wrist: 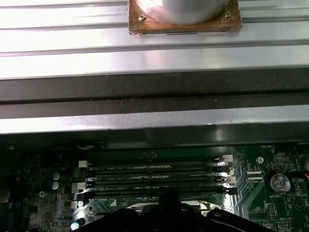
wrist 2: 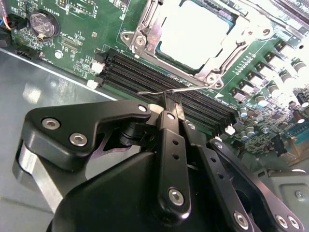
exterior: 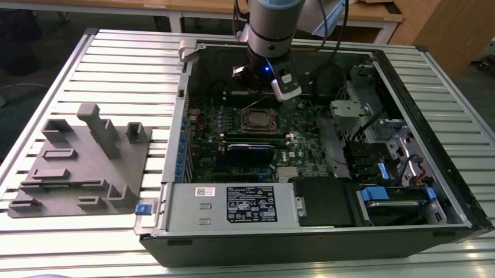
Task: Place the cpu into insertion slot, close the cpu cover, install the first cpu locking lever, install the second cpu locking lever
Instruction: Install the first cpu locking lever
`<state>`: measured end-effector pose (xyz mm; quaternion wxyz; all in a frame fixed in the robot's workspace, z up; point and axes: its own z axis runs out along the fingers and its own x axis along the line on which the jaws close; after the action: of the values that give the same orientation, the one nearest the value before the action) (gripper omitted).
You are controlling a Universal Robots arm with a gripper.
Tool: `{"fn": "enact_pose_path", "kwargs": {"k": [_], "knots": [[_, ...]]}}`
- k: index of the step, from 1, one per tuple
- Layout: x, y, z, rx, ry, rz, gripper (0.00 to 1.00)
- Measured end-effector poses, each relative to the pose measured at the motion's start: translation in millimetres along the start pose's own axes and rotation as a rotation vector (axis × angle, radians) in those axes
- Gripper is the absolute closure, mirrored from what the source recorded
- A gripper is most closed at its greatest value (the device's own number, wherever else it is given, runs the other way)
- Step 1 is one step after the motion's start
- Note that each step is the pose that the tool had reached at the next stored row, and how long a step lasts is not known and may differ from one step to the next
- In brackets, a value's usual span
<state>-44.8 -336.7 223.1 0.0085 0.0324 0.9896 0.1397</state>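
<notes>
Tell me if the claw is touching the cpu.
Apart. In the second wrist view the claw ends at the memory slots, and the cover lies between it and the cpu.

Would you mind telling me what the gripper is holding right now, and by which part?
The gripper appears to pinch a cpu locking lever, a thin wire rod, near its free hooked end.

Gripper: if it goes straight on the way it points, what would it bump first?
The thin wire locking lever: the gripper has its tip right at it, seemingly touching. Just beyond lie the black memory slots, though depth is unclear.
</notes>
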Motion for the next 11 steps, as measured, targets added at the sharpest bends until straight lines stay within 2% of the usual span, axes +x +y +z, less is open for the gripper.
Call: {"fn": "enact_pose_path", "kwargs": {"k": [7, 11], "knots": [[-0.7, -1.7, 6.1, 0.0054, -0.0003, 0.000, 0.89], [-1.8, -2.0, 7.3, 0.0076, -0.0004, 0.000, 0.89]]}}
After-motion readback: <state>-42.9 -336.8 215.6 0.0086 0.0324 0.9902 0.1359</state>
